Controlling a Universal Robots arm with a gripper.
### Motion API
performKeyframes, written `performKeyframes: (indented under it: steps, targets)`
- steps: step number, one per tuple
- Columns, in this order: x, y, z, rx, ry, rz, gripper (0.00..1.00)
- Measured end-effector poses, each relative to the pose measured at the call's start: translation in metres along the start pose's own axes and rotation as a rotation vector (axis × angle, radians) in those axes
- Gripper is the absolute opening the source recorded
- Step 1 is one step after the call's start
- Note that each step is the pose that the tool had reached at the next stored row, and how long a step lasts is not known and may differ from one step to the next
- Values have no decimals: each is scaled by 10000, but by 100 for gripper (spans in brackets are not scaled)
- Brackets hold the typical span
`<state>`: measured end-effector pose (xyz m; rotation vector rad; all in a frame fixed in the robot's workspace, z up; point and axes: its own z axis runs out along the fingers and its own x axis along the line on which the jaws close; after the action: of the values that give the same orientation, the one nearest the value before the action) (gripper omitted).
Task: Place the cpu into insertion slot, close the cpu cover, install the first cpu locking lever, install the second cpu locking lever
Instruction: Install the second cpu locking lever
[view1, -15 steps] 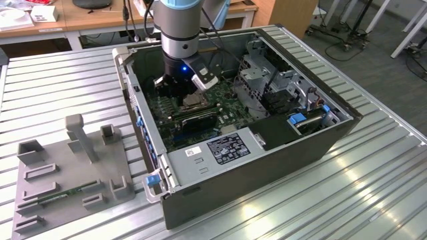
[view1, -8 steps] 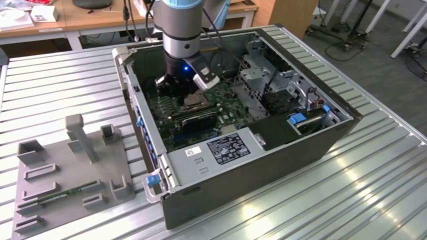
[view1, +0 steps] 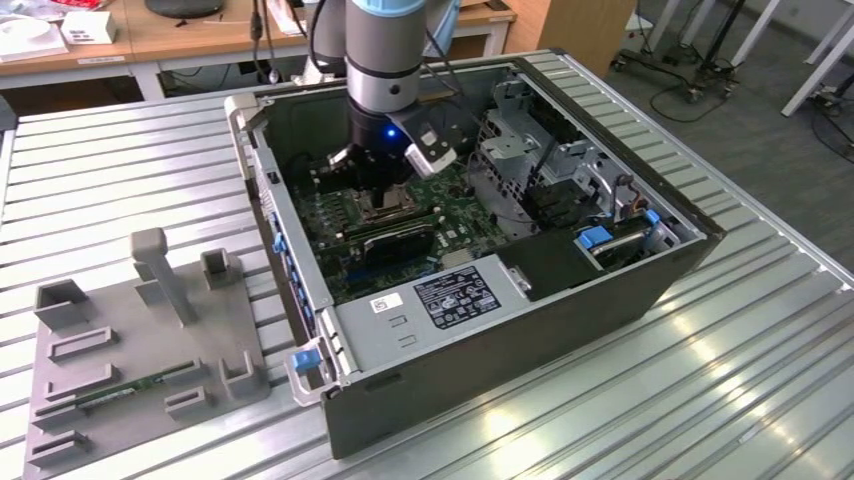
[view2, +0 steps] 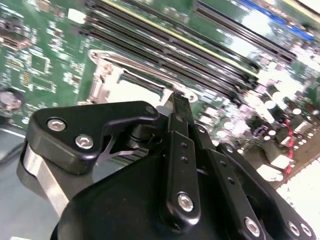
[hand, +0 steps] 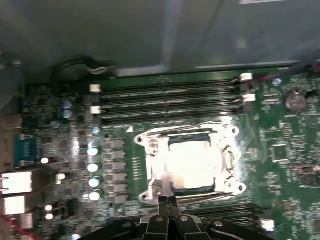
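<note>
In the first wrist view the cpu (hand: 192, 161) sits in the insertion slot (hand: 231, 161), its pale top glaring under the light. The silvery cpu cover (hand: 151, 150) lies flat around it. A thin lever rod (hand: 190, 127) runs along the slot's edge beside the memory slots; whether it is latched I cannot tell. My gripper (hand: 167, 202) is shut with nothing between its fingers, and its tips hover at the slot's opposite edge. In the second wrist view the gripper (view2: 180, 102) points at the cpu cover (view2: 102, 80). In the exterior view the gripper (view1: 380, 205) is down inside the computer case.
Long black memory slots (hand: 170, 100) lie beside the slot, and a row of capacitors (hand: 93, 165) stands on another side. The case walls (view1: 267, 190), a drive cage (view1: 521, 150) and the power supply (view1: 447, 295) ring the board. A grey fixture plate (view1: 134, 350) lies on the table.
</note>
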<state>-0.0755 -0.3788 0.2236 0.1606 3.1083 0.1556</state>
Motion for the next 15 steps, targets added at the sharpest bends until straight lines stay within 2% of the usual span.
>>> performKeyframes:
  steps: [6, 10, 15]
  targets:
    - [-205, 21, 6, 0, 1, -1, 11]
    - [-225, 32, 8, 0, 0, 0, 11]
    - [-221, 102, 15, 1, 0, 0, 11]
